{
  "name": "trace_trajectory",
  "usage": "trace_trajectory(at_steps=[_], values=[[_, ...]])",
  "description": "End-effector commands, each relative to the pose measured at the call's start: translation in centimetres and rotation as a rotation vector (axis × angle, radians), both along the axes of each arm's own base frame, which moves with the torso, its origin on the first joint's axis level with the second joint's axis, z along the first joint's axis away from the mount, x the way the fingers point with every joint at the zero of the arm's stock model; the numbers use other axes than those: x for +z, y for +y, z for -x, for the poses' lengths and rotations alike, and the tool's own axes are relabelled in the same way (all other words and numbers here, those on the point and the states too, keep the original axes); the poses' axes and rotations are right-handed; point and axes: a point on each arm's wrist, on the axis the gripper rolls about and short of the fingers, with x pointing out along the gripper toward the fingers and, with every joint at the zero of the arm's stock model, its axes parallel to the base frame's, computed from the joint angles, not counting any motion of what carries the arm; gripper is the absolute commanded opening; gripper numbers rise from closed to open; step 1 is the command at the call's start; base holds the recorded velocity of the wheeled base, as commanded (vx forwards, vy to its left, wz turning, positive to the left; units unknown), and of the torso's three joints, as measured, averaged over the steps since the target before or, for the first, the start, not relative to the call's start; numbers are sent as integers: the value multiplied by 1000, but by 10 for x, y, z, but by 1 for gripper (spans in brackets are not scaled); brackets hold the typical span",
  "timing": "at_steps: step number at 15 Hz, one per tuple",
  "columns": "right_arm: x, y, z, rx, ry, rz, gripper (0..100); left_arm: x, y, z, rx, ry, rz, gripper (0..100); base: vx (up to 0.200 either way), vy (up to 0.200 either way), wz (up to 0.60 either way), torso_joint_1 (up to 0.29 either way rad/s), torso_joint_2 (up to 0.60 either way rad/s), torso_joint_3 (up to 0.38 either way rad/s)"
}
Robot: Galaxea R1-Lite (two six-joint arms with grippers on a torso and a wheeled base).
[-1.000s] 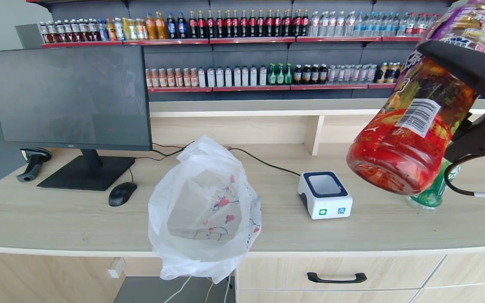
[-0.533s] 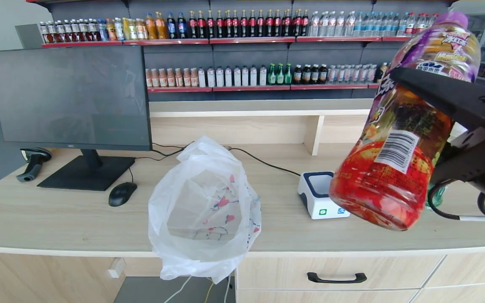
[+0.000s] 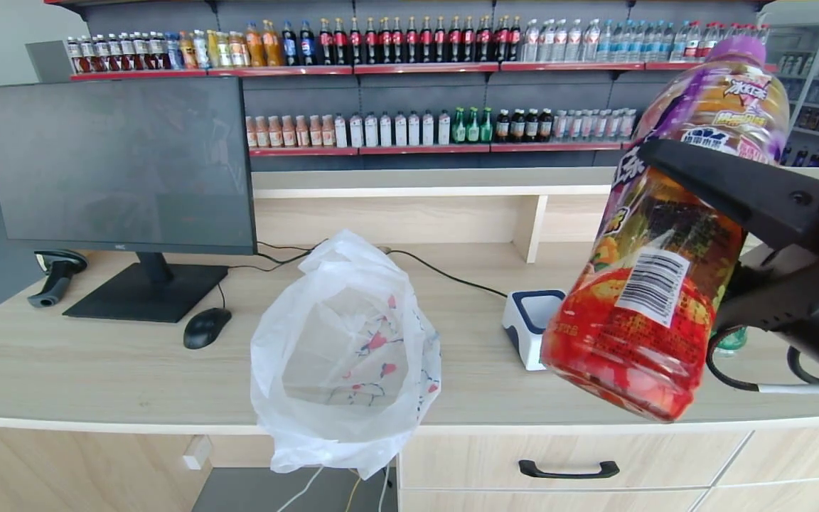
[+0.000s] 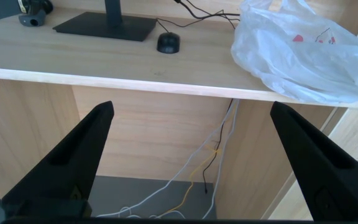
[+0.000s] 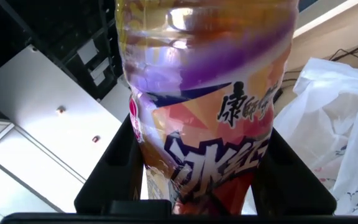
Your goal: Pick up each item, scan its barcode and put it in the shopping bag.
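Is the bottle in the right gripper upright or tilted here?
Tilted. The bottle, clamped in the right gripper, leans: purple cap high toward the robot's right, base lower toward the scanner.

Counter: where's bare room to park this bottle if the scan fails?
Widest bare counter lies in front of the monitor stand and mouse, left of the bag. A narrow gap separates bag and scanner. The right end is crowded: scanner, held bottle, green bottle.
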Motion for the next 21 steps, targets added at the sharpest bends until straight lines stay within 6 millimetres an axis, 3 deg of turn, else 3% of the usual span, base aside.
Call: trace_trajectory(at_steps=[1, 6, 10, 11, 14, 17, 19, 21], values=[[-5, -1, 2, 34, -15, 7, 0, 0, 0, 0, 0, -1, 0, 100, 0, 0, 0, 0, 0, 0], [-13, -7, -8, 9, -41, 69, 0, 0, 0, 0, 0, -1, 0, 100, 0, 0, 0, 0, 0, 0], [-30, 1, -45, -184, 50, 104, 0, 0, 0, 0, 0, -1, 0, 100, 0, 0, 0, 0, 0, 0], [-34, -12, -65, -298, 32, 129, 0, 0, 0, 0, 0, -1, 0, 100, 0, 0, 0, 0, 0, 0], [-32, -42, -91, -460, -24, 144, 0, 0, 0, 0, 0, -1, 0, 100, 0, 0, 0, 0, 0, 0], [-46, -72, -125, -504, -131, 371, 0, 0, 0, 0, 0, -1, 0, 100, 0, 0, 0, 0, 0, 0], [-34, -72, -127, -480, -225, 382, 0, 0, 0, 0, 0, -1, 0, 100, 0, 0, 0, 0, 0, 0], [-19, -53, -116, -426, -339, 351, 0, 0, 0, 0, 0, -1, 0, 100, 0, 0, 0, 0, 0, 0]])
